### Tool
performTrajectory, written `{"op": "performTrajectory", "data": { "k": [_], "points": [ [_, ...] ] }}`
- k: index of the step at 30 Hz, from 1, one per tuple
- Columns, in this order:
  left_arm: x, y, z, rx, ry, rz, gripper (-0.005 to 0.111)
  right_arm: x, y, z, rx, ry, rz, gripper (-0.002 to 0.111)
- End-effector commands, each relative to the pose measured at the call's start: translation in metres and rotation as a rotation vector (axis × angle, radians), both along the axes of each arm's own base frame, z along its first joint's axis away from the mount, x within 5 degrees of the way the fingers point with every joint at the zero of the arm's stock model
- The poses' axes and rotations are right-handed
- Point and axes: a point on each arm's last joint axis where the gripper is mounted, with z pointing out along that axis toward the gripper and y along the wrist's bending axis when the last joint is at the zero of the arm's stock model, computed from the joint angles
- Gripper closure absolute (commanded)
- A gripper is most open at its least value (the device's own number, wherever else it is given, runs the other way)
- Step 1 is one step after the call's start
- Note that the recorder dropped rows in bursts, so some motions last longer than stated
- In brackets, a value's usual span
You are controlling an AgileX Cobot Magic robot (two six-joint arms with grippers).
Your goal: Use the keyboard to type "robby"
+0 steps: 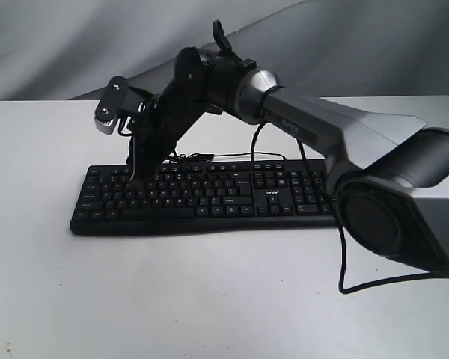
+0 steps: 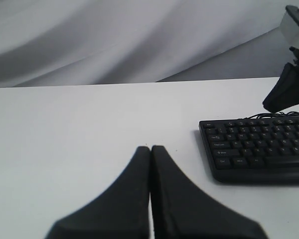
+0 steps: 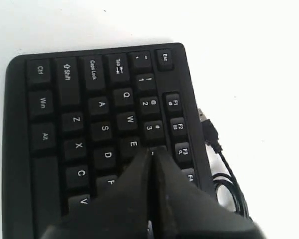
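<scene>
A long black keyboard with white legends lies across the white table; its left end shows in the left wrist view and in the right wrist view. My right gripper reaches across to the keyboard's left part, shut, tips pointing down onto the upper letter rows. In the right wrist view the right gripper has its tips just past the E key, near the 4 key; the key under it is hidden. My left gripper is shut and empty, over bare table left of the keyboard.
The keyboard's thin black cable coils behind its far edge, with a plug end lying loose. The right arm's own cable loops onto the table at the right. A grey cloth backdrop hangs behind the table.
</scene>
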Motion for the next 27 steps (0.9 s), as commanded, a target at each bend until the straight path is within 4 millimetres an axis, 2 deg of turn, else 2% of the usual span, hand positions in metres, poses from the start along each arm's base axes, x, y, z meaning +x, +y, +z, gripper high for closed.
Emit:
{"op": "performTrajectory", "data": {
  "k": [1,10,15,20,27],
  "points": [
    [0.000,0.000,-0.001,-0.011,-0.005,0.002,0.106,-0.003,-0.006,0.021,-0.023,-0.011,0.006,0.108],
    [0.000,0.000,-0.001,-0.011,-0.005,0.002,0.106,-0.003,-0.039,-0.005,-0.065,0.023,-0.066,0.108],
    [0.000,0.000,-0.001,-0.011,-0.005,0.002,0.106,-0.005,-0.057,0.001,-0.076,0.000,-0.092,0.108],
    [0.000,0.000,-0.001,-0.011,-0.005,0.002,0.106,0.001,-0.074,0.004,-0.069,0.044,-0.134,0.108],
    [0.000,0.000,-0.001,-0.011,-0.005,0.002,0.106,0.001,-0.076,0.004,-0.055,0.078,-0.143,0.108]
  ]
}}
